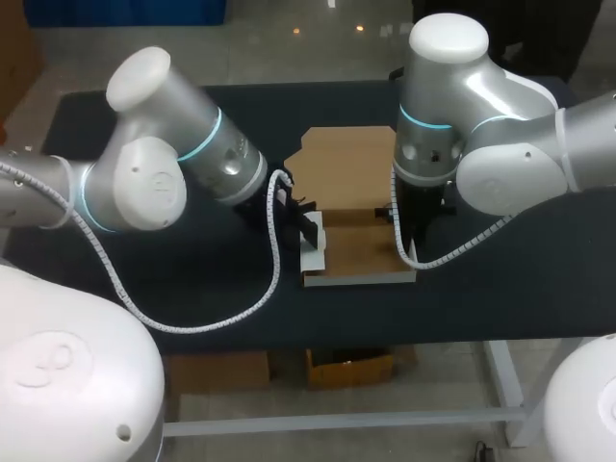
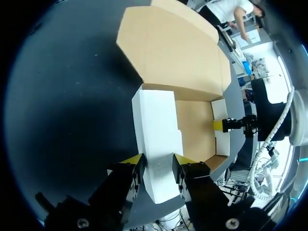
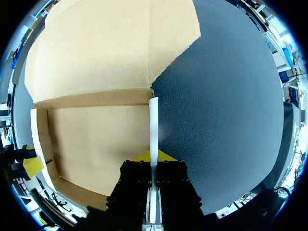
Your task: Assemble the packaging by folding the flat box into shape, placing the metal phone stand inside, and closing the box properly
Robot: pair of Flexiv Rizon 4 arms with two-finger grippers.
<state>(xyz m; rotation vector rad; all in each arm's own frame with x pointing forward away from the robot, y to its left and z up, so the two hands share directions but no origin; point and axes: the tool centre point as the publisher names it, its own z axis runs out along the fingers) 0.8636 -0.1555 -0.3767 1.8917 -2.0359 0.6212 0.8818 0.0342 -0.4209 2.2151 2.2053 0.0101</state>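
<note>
A brown cardboard box [image 1: 361,252] lies in the middle of the table, its lid [image 1: 346,159] open flat behind the tray. My left gripper [image 1: 306,231] is at the tray's left side. In the left wrist view the white left side wall [image 2: 156,125] runs between its yellow-tipped fingers [image 2: 135,160], and the left gripper [image 2: 158,163] is part open around it. My right gripper [image 1: 402,236] stands over the tray's right side. The right gripper [image 3: 153,156] is shut on the thin upright right wall [image 3: 153,125]. No phone stand shows in any view.
The black table [image 1: 500,289] stretches to both sides of the box. A white coiled cable [image 1: 276,260] hangs from my left arm just left of the tray. My right gripper [image 2: 226,125] shows across the tray in the left wrist view.
</note>
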